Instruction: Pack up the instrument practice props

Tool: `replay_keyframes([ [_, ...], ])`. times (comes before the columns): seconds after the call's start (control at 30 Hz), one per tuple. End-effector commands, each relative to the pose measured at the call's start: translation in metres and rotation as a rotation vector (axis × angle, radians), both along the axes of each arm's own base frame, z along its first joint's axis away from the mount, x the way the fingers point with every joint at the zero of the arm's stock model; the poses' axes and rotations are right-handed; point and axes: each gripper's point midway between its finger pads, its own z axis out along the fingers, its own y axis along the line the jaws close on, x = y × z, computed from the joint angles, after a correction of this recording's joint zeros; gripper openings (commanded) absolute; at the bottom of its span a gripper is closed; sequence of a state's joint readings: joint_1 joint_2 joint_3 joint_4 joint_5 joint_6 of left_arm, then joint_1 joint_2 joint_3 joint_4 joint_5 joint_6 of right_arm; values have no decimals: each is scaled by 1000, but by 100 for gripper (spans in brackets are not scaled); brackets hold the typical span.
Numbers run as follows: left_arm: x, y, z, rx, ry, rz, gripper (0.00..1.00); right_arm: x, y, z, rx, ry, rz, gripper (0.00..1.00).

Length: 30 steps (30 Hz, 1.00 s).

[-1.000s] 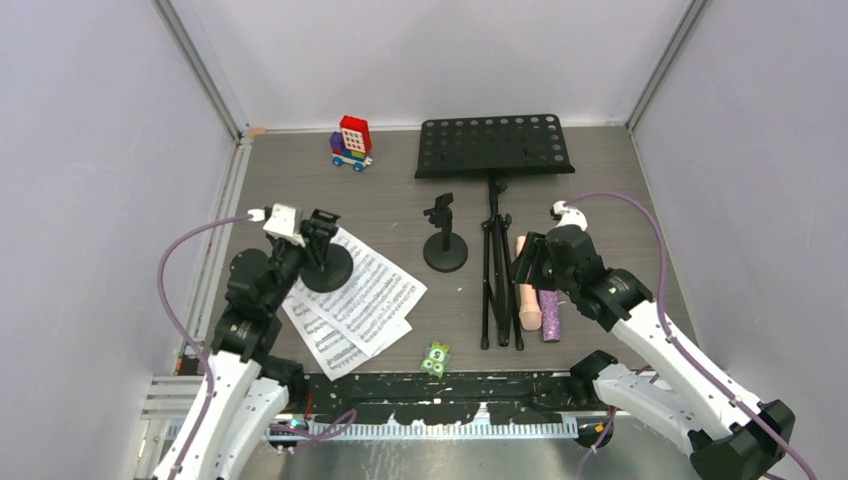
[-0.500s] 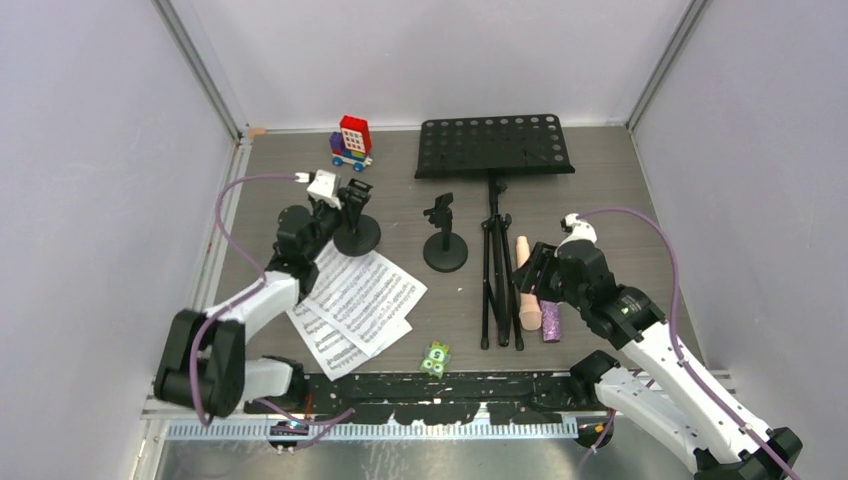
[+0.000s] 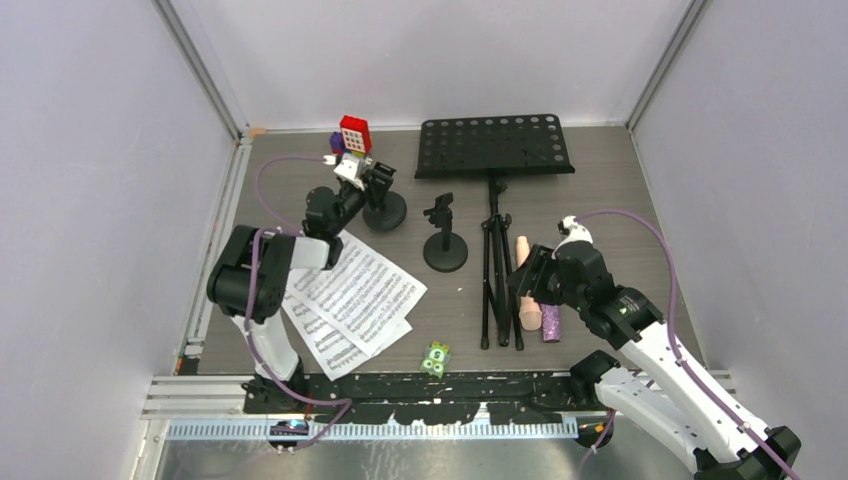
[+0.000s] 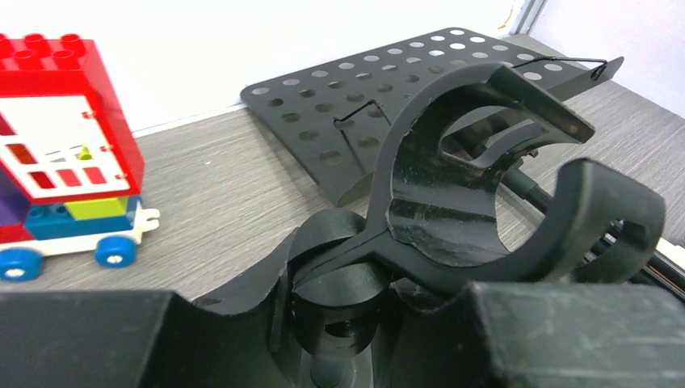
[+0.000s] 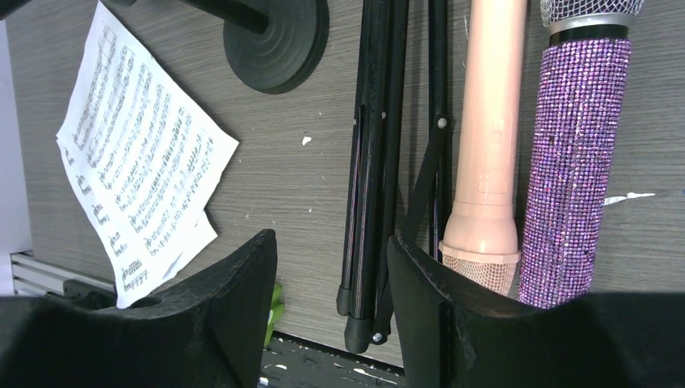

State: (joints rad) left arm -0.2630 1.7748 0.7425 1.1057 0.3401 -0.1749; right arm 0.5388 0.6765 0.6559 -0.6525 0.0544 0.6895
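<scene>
Upper centre: left gripper [image 3: 375, 186] pinches a mic mount [image 3: 386, 213] near the toy vehicle [image 3: 351, 136]; best lowered upright, base flat. Lower right: right gripper [image 3: 524, 283] spread.

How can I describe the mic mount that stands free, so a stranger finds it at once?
Start at the black perforated music desk at the far side. Left of its folded tripod legs stands the free mic mount, upright on a round base; its twin, farther left, is gripped by the left hand.
</scene>
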Motion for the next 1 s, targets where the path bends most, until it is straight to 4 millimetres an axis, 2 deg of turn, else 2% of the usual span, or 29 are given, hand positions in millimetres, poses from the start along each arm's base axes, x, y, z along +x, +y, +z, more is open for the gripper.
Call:
replay_keyframes([
  [0.0, 9, -17, 61, -68, -249, -40, 2, 6, 5, 8, 34, -36, -1, 58],
  [0.3, 10, -33, 19, 32, -211, -58, 24, 11, 14, -1, 40, -4, 21, 59],
  [0.43, 5, -32, 7, 45, -178, -50, 45, 13, 15, 6, 40, -18, 28, 59],
  [0.47, 4, -31, 6, 46, -174, -45, 56, 13, 15, 8, 40, -21, 28, 60],
  [0.5, 2, -29, 5, 49, -169, -39, 74, 13, 15, 10, 39, -22, 30, 60],
  [0.53, 0, -26, 4, 51, -163, -28, 86, 12, 17, 12, 47, -19, 45, 60],
  [0.57, -2, -23, 4, 54, -157, -15, 93, 10, 20, 14, 54, -13, 62, 60],
  [0.8, -32, -1, -5, 82, -89, 45, 100, 7, 10, 21, 9, -18, 49, 61],
  [0.97, -64, 31, -8, 13, 3, 173, 100, 8, -4, 37, -25, -75, 7, 61],
])
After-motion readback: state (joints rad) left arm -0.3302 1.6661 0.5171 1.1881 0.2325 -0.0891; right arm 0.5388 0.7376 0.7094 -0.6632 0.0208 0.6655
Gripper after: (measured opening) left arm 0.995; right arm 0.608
